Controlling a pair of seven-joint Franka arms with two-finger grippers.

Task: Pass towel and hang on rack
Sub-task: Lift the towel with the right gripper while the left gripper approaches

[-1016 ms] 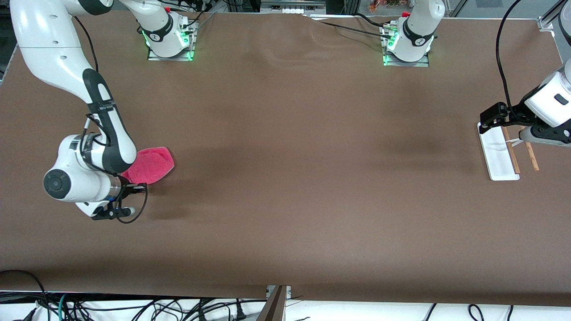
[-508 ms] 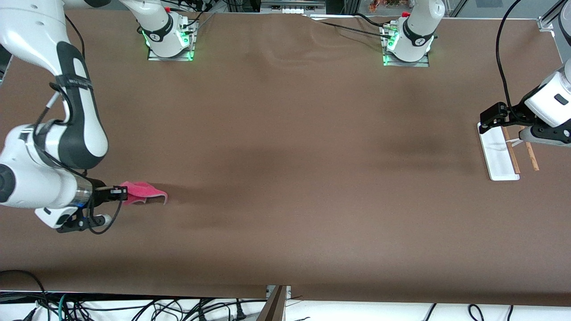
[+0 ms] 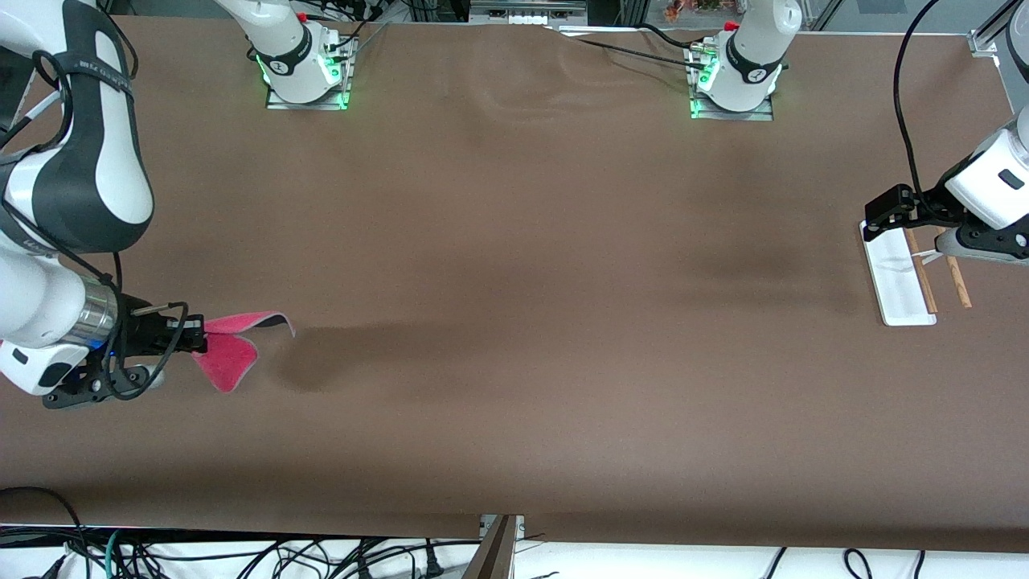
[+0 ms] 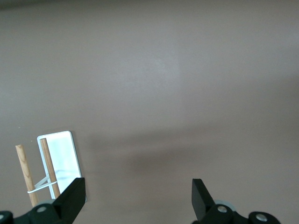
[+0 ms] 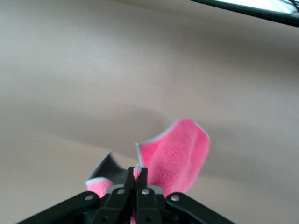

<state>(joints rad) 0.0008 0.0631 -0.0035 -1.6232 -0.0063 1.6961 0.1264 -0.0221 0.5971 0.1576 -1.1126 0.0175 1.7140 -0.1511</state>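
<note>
Front view: right gripper [image 3: 193, 341] up over the surface [image 3: 514, 322] at the right arm's end, fingers pinched on the towel [image 3: 229, 351], cloth hanging off them, clear of the surface. Left gripper [image 3: 883, 211] over the rack [image 3: 900, 277] at the left arm's end, waiting.

Left wrist view: fingers [image 4: 74, 198] spread wide, nothing between; rack [image 4: 58, 158] with two wooden rods beside one of them.

Right wrist view: fingers [image 5: 141, 179] clamped together on the towel [image 5: 180, 154] edge, pink fold drooping
</note>
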